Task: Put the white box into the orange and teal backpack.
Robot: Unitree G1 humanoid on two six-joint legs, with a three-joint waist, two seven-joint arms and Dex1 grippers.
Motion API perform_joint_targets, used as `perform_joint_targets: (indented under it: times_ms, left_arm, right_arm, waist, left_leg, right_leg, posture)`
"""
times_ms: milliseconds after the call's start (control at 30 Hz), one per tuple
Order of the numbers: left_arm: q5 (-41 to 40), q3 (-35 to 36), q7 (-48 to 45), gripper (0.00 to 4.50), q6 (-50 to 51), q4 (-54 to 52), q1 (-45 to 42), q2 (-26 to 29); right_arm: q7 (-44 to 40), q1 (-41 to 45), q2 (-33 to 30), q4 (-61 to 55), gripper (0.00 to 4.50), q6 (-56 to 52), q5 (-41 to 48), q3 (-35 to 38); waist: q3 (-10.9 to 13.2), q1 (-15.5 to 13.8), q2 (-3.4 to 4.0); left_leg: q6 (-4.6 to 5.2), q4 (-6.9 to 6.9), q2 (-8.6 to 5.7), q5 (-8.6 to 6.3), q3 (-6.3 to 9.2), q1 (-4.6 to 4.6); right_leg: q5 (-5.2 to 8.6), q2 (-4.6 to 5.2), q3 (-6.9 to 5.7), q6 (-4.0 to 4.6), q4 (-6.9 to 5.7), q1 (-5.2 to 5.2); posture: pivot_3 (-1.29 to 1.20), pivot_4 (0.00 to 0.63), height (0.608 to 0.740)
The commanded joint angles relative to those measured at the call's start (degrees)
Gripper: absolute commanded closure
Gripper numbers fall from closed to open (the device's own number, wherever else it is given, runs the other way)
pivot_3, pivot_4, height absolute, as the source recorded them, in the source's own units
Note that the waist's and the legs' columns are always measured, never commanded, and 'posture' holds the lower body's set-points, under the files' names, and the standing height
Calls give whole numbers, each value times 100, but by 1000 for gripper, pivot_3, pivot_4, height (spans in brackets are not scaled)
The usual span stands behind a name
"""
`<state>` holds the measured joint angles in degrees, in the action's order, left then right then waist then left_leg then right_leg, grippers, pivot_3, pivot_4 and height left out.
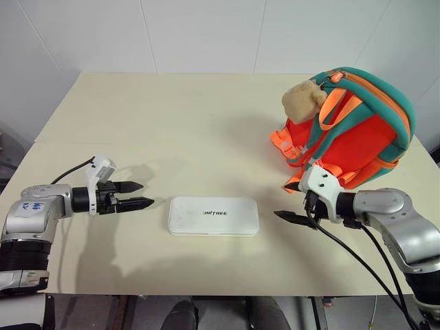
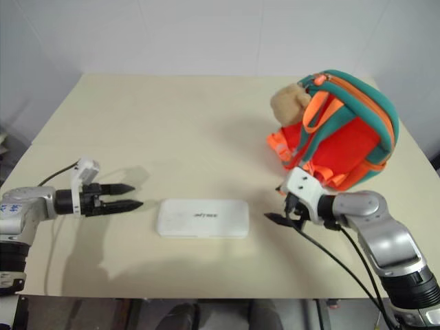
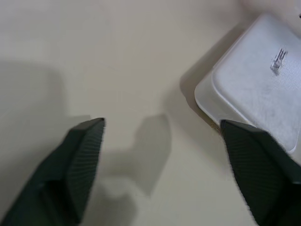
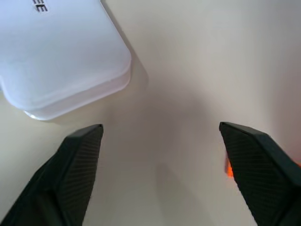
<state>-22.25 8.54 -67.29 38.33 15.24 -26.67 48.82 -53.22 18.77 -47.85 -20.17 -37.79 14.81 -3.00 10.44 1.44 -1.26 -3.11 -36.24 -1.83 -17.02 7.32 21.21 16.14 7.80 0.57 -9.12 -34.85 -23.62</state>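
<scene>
One box [image 1: 214, 216], one backpack [image 1: 350, 130] and two grippers show on the table [image 1: 192, 130]. The box lies flat near the front edge, between the left gripper [image 1: 135, 194] and the right gripper [image 1: 294, 217], touching neither; both have their fingers spread apart and empty. The backpack stands at the right, behind the right gripper.

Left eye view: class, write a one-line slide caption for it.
Open left gripper and right gripper flank the white box lying flat on the table, the orange and teal backpack behind.
</scene>
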Motion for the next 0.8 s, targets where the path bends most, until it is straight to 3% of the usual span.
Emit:
perform_joint_targets:
  times_ms: [33,300,567,800]
  left_arm:
    - [-218,281,18,20,183,-252,95,201]
    - [-831,808,99,20,500,-929,624,135]
    - [-1592,912,426,20,2096,-1491,1162,232]
    - [-2206,957,728,20,2875,-1474,1157,-237]
  right_arm:
    - [-7,-45,-138,-153,0,57,65,211]
    - [154,-207,-58,74,0,655,-120,312]
    - [221,-325,117,185,0,1177,-130,225]
    - [300,-163,400,226,0,1232,-304,-200]
  waist:
    - [0,5,0]
    - [0,1,0]
    - [0,6,0]
    - [0,2,0]
  left_leg:
    - [0,0,0,0,-1,-1]
    - [-2,3,2,-2,-1,0]
    - [-3,2,2,-3,-3,-3]
    - [-3,-4,2,-3,-3,-8]
  right_leg:
    - [0,0,0,0,0,0]
    - [0,0,0,0,4,0]
    - [0,-1,4,0,9,0]
    - [0,-1,8,1,10,1]
  posture:
    - [0,150,740]
    - [0,150,740]
    - [0,150,740]
    - [0,150,740]
